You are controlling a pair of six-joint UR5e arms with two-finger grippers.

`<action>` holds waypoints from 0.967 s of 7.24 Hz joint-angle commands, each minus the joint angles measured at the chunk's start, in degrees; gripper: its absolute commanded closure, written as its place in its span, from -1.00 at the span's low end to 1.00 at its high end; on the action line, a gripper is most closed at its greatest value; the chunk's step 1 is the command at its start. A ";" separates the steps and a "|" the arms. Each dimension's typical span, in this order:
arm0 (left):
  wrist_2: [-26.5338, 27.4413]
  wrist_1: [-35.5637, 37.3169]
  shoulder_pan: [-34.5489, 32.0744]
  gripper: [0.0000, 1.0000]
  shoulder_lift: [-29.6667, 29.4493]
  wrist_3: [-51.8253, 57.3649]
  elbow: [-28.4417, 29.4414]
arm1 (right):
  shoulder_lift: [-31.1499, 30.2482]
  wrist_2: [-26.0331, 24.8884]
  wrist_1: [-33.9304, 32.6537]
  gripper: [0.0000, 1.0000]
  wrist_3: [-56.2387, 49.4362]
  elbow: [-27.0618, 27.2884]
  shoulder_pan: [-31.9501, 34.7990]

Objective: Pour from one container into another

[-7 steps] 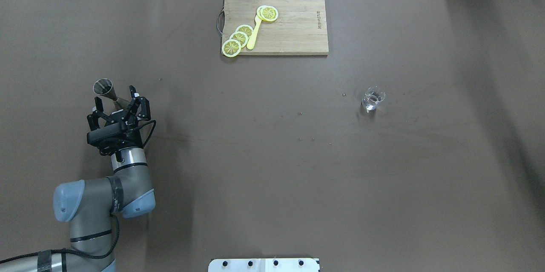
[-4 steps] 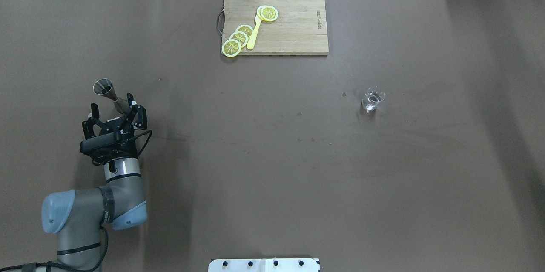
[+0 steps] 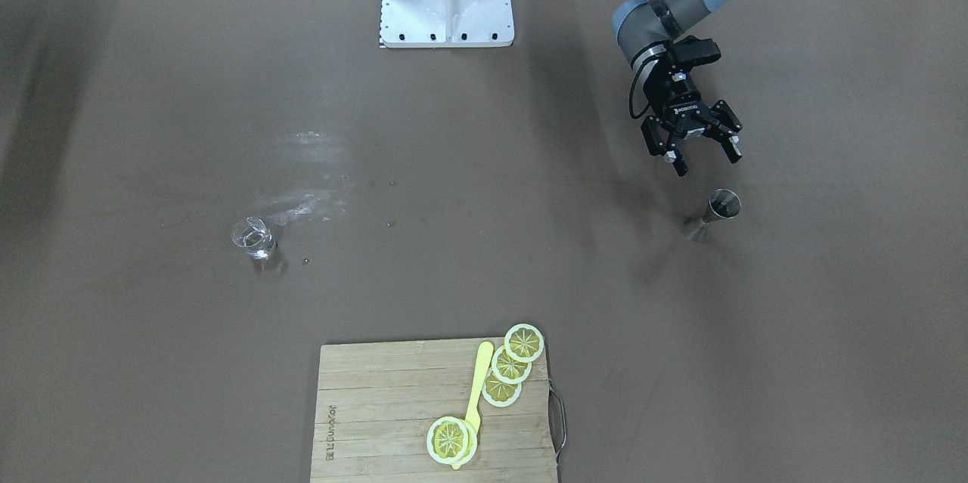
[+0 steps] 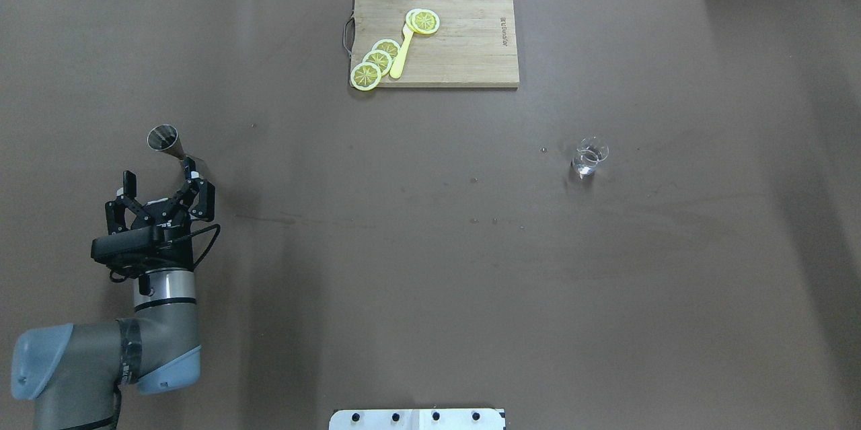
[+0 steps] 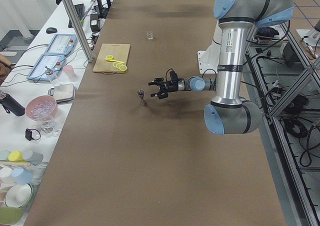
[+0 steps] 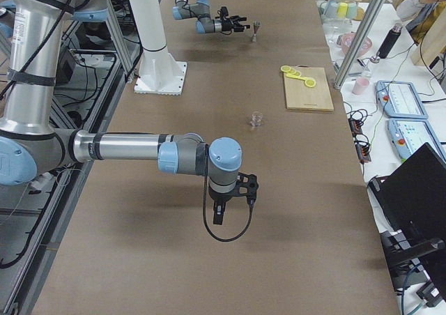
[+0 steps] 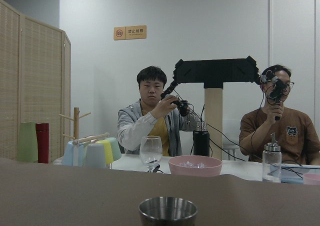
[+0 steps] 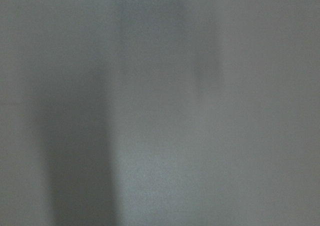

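A steel jigger (image 4: pixel 165 139) stands upright on the brown table at the left; it also shows as jigger (image 3: pixel 722 207), jigger (image 5: pixel 142 97) and, in the left wrist view, only as its rim (image 7: pixel 168 211). My left gripper (image 4: pixel 160 174) is open and empty, a short way behind the jigger on the robot's side and not touching it; the front view shows the same gripper (image 3: pixel 707 162). A small clear glass beaker (image 4: pixel 589 157) holding a little liquid stands at the right, beaker (image 3: pixel 253 237). My right gripper (image 6: pixel 221 207) shows only in the right side view, low over bare table; it is empty, but I cannot tell whether it is open or closed.
A wooden cutting board (image 4: pixel 464 46) with lemon slices (image 4: pixel 377 60) and a yellow utensil lies at the far middle edge. The white robot base plate (image 3: pixel 446 7) sits at the near edge. Cups, bowls and two operators are beyond the table's far edge.
My left arm has drawn back toward the robot and to the left, so the open fingers no longer straddle the jigger's stem. The jigger and the beaker have not moved.
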 commanded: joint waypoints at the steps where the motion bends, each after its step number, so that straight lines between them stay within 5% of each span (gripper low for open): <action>1: 0.34 1.08 0.58 -0.98 3.07 0.36 -5.42 | 0.14 0.08 0.00 -0.99 -0.30 -0.13 0.97; 7: -0.10 1.80 0.32 -0.98 2.38 6.07 -10.79 | 0.14 0.25 0.00 -0.99 -0.39 -0.22 1.77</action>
